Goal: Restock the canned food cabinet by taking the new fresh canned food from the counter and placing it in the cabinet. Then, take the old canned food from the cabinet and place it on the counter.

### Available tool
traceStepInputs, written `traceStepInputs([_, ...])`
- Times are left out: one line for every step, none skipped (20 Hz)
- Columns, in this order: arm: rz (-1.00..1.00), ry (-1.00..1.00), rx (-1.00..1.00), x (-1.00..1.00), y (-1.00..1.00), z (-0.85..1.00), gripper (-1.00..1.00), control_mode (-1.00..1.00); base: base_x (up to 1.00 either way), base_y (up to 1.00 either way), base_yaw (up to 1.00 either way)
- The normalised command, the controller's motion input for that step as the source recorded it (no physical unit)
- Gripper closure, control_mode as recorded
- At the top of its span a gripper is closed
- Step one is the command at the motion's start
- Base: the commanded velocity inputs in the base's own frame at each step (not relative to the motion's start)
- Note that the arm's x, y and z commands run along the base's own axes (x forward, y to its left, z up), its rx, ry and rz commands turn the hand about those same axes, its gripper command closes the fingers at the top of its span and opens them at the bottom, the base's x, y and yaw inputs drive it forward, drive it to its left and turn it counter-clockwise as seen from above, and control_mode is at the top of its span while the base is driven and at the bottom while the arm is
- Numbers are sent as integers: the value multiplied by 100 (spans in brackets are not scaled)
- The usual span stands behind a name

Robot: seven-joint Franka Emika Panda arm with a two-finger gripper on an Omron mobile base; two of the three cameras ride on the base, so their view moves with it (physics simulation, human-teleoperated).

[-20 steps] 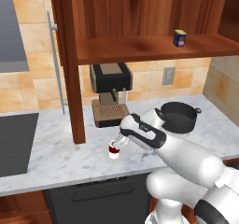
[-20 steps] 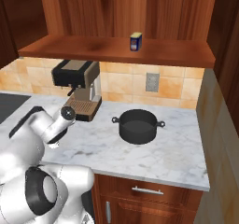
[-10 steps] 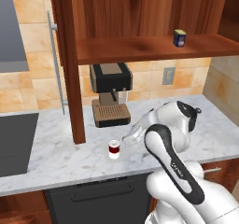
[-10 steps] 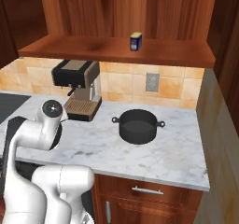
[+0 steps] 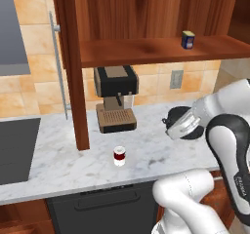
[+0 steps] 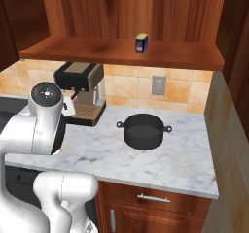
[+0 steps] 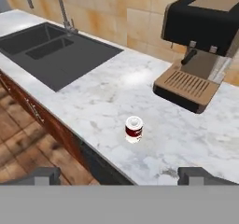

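Note:
The old canned food [image 5: 119, 155], a small can with a red band and a white band, stands upright on the white marble counter [image 5: 49, 165] in front of the coffee machine [image 5: 115, 96]. The hand view shows this can [image 7: 134, 129] well ahead of my gripper [image 7: 120, 177], which is open with nothing between its fingertips [image 7: 44, 175]. The new fresh canned food [image 5: 188, 39], a blue can, stands on the plank shelf of the cabinet [image 5: 146, 50]. The right base view shows that blue can [image 6: 141, 43] on the shelf too.
A black pot [image 6: 143, 131] sits on the counter right of the coffee machine [image 6: 80, 89]. The black drainboard [image 5: 14, 150] lies at the left. A dark sink [image 7: 51, 50] with a faucet shows in the hand view. The cabinet's grey bar handle [image 5: 58, 67] hangs left of the shelf.
My hand has drawn back and up from the red-and-white can, which stays standing on the counter. The arm has folded towards the right of the left base view.

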Motion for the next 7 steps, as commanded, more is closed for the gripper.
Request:
traceStepInputs([0,-6,2,-71,-100,100,-100,-100,0,0,0])
traceStepInputs([0,-16,9,-71,-100,100,-100,-100,0,0,0])
traceStepInputs([4,-18,19,-69,-100,100,-100,-100,0,0,0])
traceStepInputs([12,-15,25,-87,-100,84,-100,-100,0,0,0])
traceStepInputs([11,0,41,-100,-100,54,-100,-100,0,0,0])
traceStepInputs([-6,3,52,-100,-100,86,-100,-100,0,0,0])
traceStepInputs([11,-38,-31,-72,85,6,-100,-100,0,0,0])
